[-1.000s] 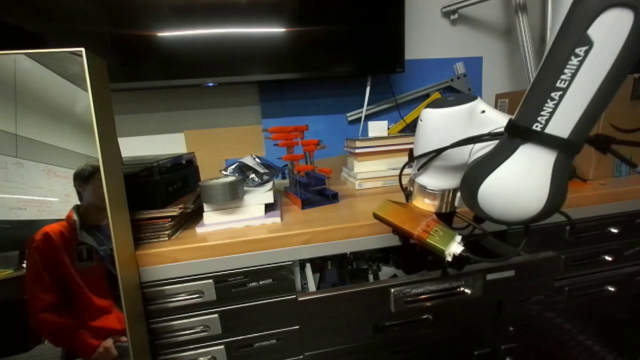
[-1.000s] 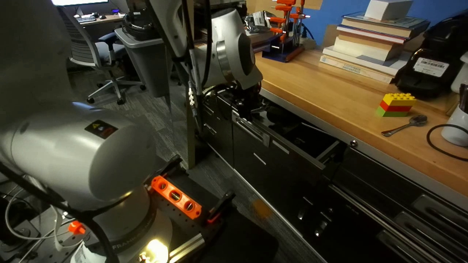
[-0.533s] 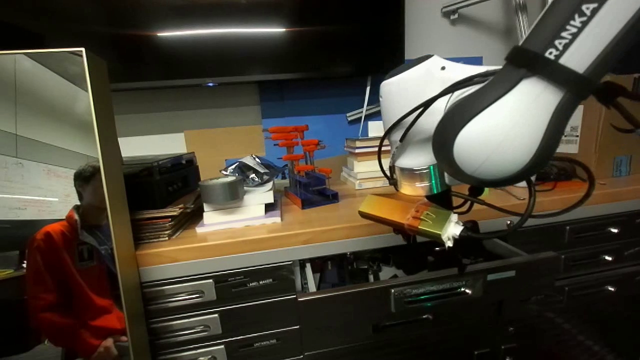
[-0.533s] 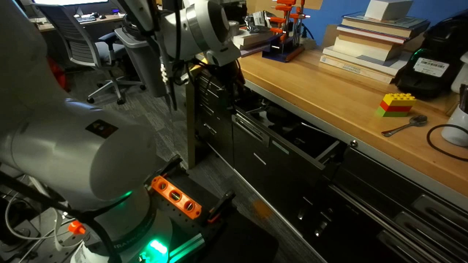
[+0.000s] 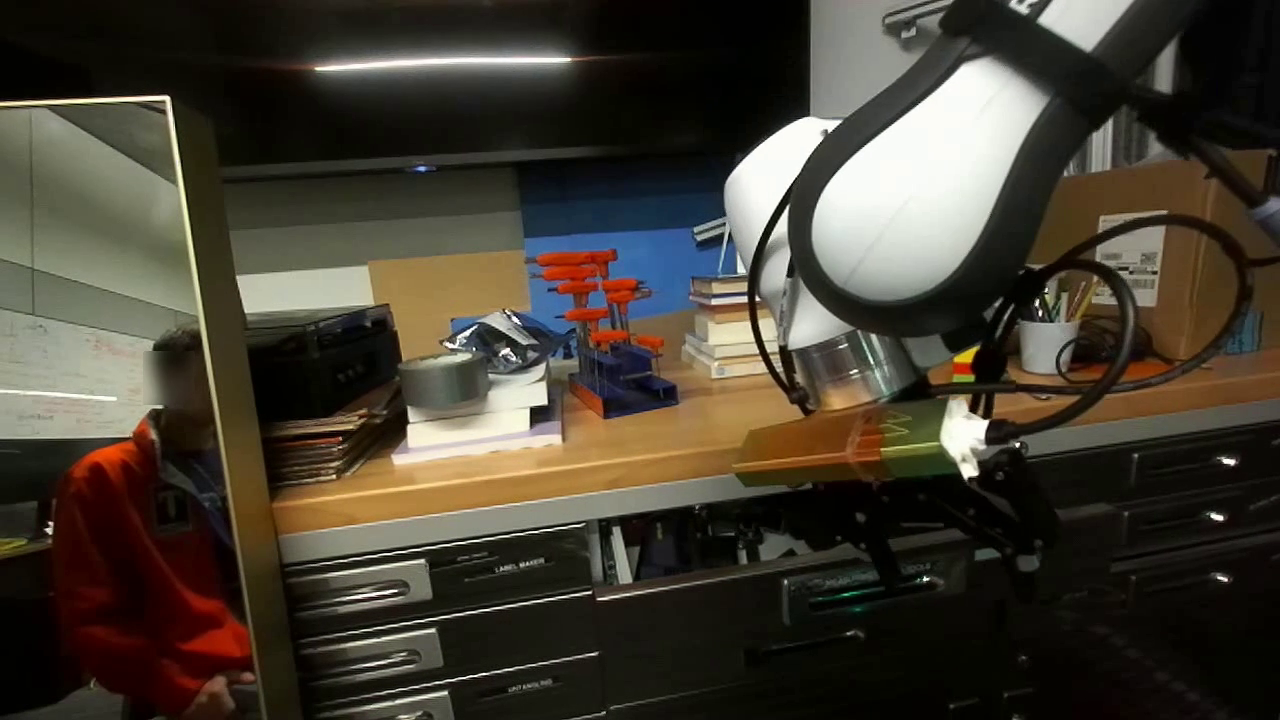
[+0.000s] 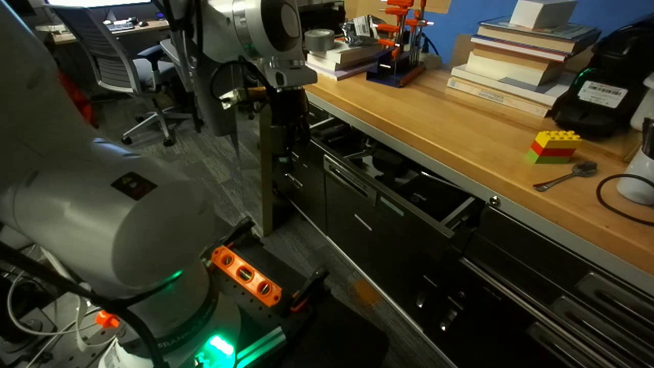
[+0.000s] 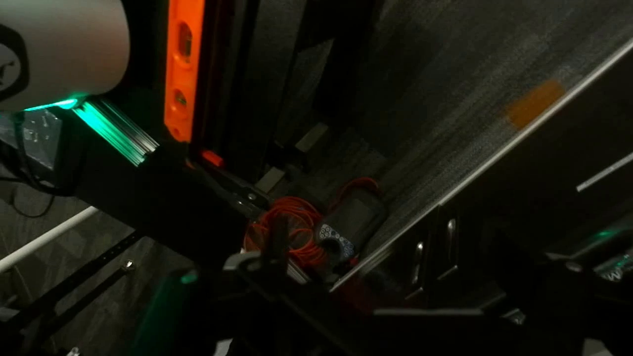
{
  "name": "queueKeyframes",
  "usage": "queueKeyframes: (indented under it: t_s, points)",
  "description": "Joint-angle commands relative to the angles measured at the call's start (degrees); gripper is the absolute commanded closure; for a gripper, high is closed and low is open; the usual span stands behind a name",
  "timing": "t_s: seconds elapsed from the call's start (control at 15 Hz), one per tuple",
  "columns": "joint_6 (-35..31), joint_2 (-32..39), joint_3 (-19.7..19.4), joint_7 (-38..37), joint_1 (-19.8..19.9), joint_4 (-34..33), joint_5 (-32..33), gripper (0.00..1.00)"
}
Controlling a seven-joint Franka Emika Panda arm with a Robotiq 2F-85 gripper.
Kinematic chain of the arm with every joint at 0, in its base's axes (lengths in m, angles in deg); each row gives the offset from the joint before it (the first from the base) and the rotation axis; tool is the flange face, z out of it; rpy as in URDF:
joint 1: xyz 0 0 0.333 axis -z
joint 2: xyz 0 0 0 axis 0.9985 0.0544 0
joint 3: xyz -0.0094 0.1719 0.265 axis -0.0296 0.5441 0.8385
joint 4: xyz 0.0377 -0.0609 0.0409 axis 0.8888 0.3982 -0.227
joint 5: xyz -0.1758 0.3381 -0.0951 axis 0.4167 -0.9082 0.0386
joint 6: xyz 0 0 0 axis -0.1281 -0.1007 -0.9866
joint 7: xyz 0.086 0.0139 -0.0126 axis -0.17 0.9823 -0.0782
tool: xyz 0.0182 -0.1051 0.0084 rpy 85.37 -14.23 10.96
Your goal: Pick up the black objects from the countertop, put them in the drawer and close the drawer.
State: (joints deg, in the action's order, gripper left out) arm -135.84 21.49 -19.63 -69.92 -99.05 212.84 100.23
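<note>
Black jointed fingers (image 5: 1027, 560), parted and apparently empty, hang outside the open dark-grey metal drawer (image 6: 414, 219), presumably placed to push its front closed; black blocky objects (image 6: 434, 193), possibly the task's, lie inside.

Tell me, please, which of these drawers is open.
The wide drawer beside the LABEL MAKER drawer: it is pulled out, its inside showing; the others look shut.
</note>
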Motion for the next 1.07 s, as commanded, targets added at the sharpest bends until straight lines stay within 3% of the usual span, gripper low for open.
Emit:
queueKeyframes:
  t_s: [0.0, 0.47, 0.8, 1.0]
  points:
    - [0.9, 2.5, 0.7, 8.3, 3.3, -1.2, -3.4, 0.00]
    - [-2.8, 10.7, -0.6, 16.3, 7.4, -1.5, -5.3, 0.00]
    - [-9.0, 16.9, -1.7, 13.2, 8.4, -2.0, -5.2, 0.00]
    - [-16.2, 20.0, -3.0, 11.5, 8.5, -1.9, -6.6, 0.00]
